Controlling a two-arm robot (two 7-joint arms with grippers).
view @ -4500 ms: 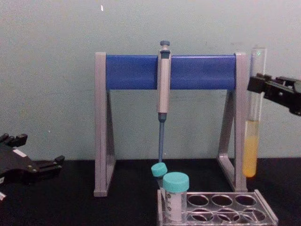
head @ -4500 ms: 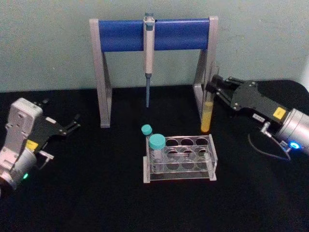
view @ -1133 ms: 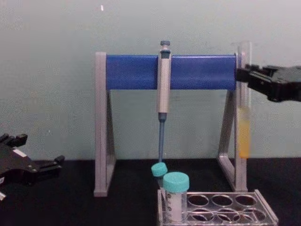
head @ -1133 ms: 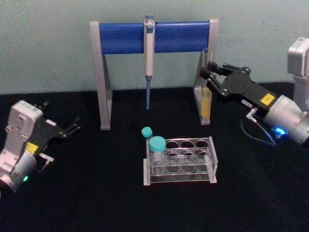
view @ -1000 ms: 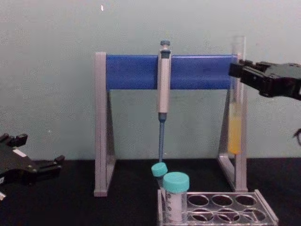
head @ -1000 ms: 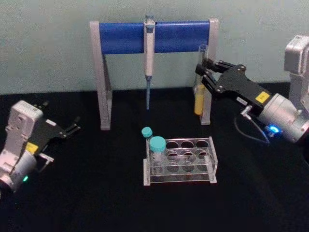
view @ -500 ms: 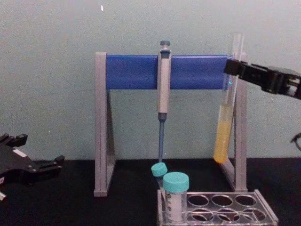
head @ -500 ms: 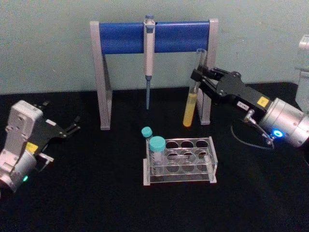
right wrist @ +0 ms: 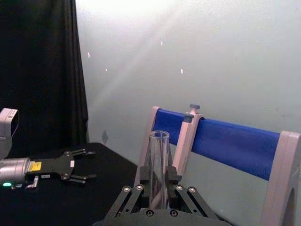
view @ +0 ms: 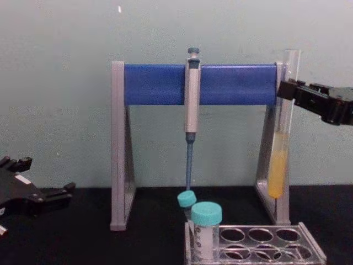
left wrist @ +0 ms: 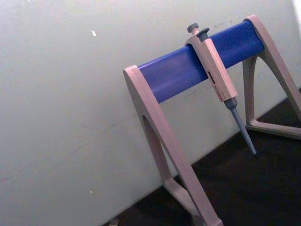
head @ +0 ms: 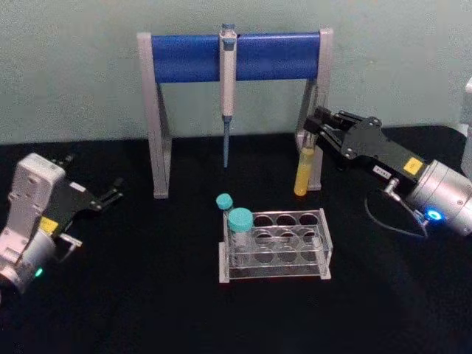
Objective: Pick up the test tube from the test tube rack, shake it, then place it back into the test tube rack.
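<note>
Behind the test tube rack (head: 274, 237) stands the pipette stand (head: 184, 57), the left gripper (head: 110, 196) sits with fingers spread well left of the rack, and the right gripper (head: 313, 127), raised behind the rack's right end, clamps the nearly upright test tube (head: 302, 173)

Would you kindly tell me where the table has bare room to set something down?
Free: the table in front of the test tube rack, and between it and the left gripper. Crowded: behind the rack, where the right gripper holds the test tube by the pipette stand.
</note>
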